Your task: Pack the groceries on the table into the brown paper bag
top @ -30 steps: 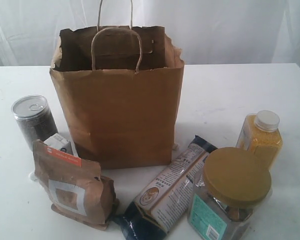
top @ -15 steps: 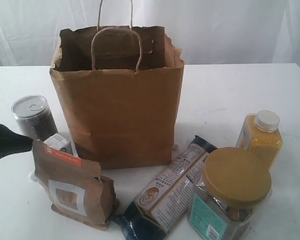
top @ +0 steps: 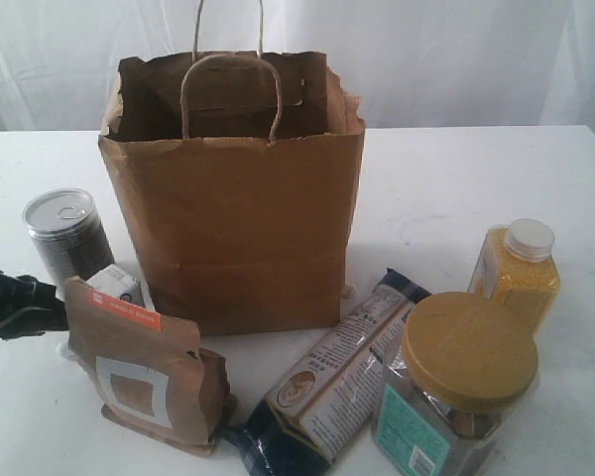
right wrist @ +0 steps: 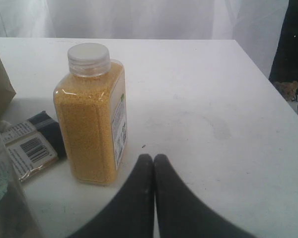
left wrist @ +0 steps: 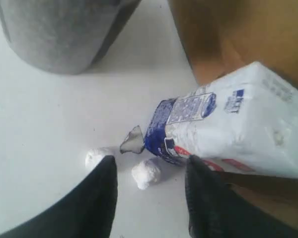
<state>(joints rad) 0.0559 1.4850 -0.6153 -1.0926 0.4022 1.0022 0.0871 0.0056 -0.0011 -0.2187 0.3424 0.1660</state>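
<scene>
Nothing packed yet afaik: all six items are on the large flat white tabletop [top: 456,178], outside the tall brown kraft paper bag [top: 238,228]. L gripper [left wrist: 151,198] has its fingers apart, grasping nothing. The small white-blue carton [left wrist: 228,134] is just ahead of them, close to one fingertip, not between. R gripper [right wrist: 154,188] is clenched and empty, near the yellow white-capped bottle [right wrist: 92,119].
</scene>
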